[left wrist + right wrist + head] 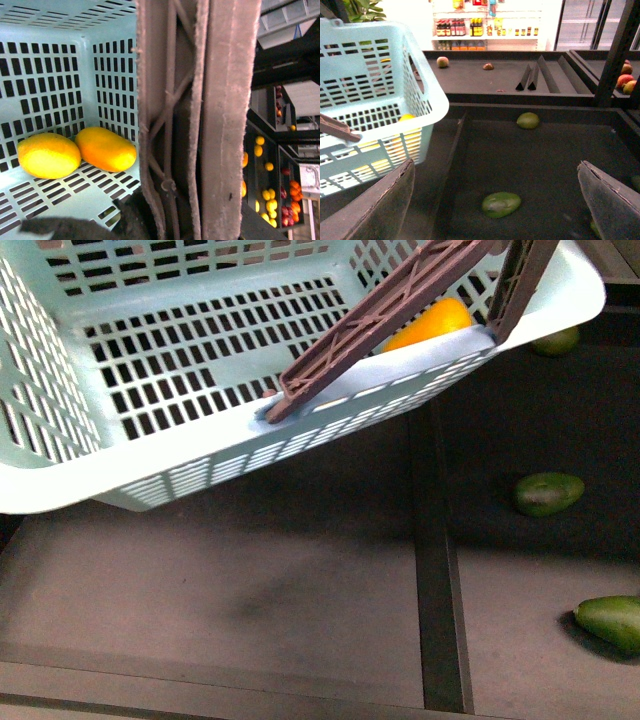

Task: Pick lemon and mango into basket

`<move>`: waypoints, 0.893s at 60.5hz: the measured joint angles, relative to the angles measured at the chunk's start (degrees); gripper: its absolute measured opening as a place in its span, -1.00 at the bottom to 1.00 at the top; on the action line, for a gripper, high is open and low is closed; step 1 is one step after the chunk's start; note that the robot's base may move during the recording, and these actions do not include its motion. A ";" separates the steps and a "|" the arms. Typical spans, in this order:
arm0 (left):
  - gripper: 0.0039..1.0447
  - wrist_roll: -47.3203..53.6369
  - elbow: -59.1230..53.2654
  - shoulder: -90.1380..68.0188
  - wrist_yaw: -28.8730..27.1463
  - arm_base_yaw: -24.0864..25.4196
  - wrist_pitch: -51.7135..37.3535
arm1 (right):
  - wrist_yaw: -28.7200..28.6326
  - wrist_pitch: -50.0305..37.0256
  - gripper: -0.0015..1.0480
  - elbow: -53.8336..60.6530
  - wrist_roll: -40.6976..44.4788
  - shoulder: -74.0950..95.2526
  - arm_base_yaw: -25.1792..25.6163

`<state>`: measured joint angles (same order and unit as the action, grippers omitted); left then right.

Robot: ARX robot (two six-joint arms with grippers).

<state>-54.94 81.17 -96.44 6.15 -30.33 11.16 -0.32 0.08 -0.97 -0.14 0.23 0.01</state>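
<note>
Lemon (pixel 49 155) and mango (pixel 105 148) touching side by side inside turquoise basket (pixel 150 485); task seemingly complete. Right gripper (pixel 495 200) wide open, empty; left gripper holding brown handle (pixel 200 120).

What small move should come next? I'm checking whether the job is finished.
Probably level the basket and ease it down. The lemon and mango already lie inside it, it hangs tilted above the shelf, and the right claw is open and empty.
</note>
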 joint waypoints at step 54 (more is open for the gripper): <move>-0.71 -32.20 4.92 -25.62 -19.91 14.25 -11.41 | 0.28 0.00 0.83 0.00 -0.02 -0.02 0.00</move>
<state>-87.13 86.08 -122.06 -13.76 -16.08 -0.25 -0.03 0.08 -0.97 -0.16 0.21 0.01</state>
